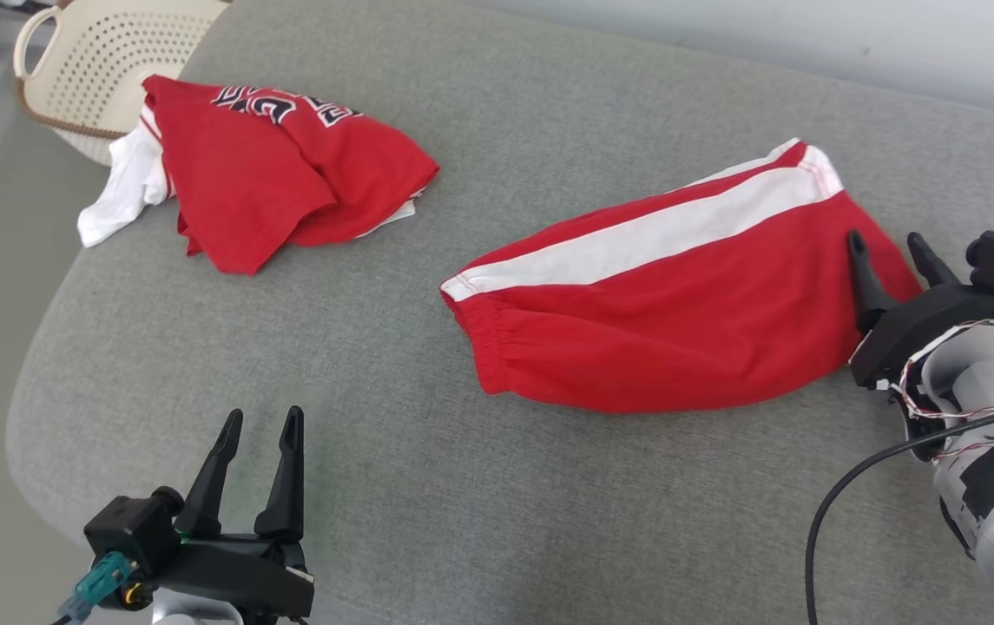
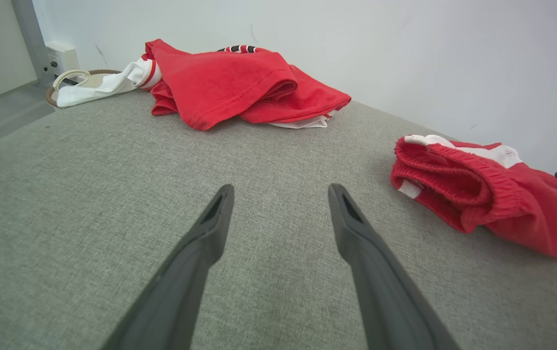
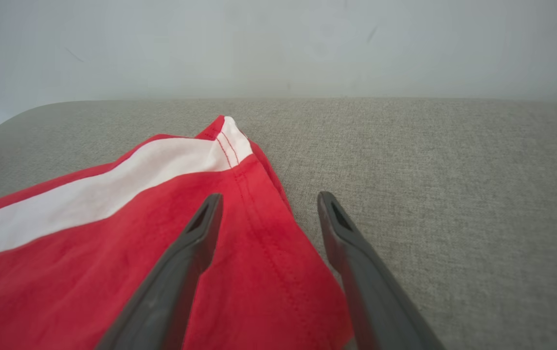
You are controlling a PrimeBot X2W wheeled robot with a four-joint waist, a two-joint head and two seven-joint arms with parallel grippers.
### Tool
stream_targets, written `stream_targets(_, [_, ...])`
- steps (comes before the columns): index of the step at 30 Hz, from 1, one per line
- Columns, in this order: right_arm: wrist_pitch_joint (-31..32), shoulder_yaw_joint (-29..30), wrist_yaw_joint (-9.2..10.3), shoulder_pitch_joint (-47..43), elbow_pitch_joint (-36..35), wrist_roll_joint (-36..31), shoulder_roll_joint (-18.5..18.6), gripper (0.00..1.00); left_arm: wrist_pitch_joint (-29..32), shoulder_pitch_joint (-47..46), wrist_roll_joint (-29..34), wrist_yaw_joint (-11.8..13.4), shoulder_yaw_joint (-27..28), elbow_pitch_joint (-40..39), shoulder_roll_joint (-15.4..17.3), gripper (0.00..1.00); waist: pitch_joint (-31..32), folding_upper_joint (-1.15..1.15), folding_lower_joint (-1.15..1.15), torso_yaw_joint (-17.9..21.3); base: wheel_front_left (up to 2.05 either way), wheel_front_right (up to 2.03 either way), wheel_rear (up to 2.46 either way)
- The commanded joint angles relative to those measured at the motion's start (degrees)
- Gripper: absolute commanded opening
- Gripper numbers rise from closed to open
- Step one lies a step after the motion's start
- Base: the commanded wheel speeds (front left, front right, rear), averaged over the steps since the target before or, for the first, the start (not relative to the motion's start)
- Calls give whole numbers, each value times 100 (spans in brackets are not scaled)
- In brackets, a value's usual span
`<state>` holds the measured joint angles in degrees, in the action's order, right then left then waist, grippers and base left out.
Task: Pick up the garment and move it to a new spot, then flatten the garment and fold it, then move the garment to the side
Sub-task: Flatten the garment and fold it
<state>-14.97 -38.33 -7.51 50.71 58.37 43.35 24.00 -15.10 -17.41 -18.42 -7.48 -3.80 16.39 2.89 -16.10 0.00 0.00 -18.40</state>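
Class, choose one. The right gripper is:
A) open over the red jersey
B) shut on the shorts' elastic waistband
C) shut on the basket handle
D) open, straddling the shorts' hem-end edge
D: the right gripper is open, one finger over the red shorts, the other over the grey cushion beside their hem.

Fingers (image 2: 195,272) apart; shorts (image 2: 502,204), seemingly folded, lying right.

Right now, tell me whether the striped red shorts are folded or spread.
Folded: shorts lie doubled, waistband layers stacked at one end.
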Motion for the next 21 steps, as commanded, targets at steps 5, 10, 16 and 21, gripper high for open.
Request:
stream_targets(5, [61,4,4,184,369,96,-54,100,-6,106,-53,-1,31,-5,1,100,-149,0,0,-178,0,0,0])
stream_targets(10, [351,-122,4,202,509,262,-105,100,-6,58,-39,-1,40,7,3,100,-227,0,0,-226,0,0,0])
stream_targets(16, [441,-237,1,97,505,486,-145,0,-6,30,-72,-1,7,-26,2,100,-276,0,0,-211,0,0,0])
stream_targets(21, [244,-211,2,-19,398,732,-87,0,-6,24,-90,-1,6,-36,3,100,-255,0,0,-138,0,0,0])
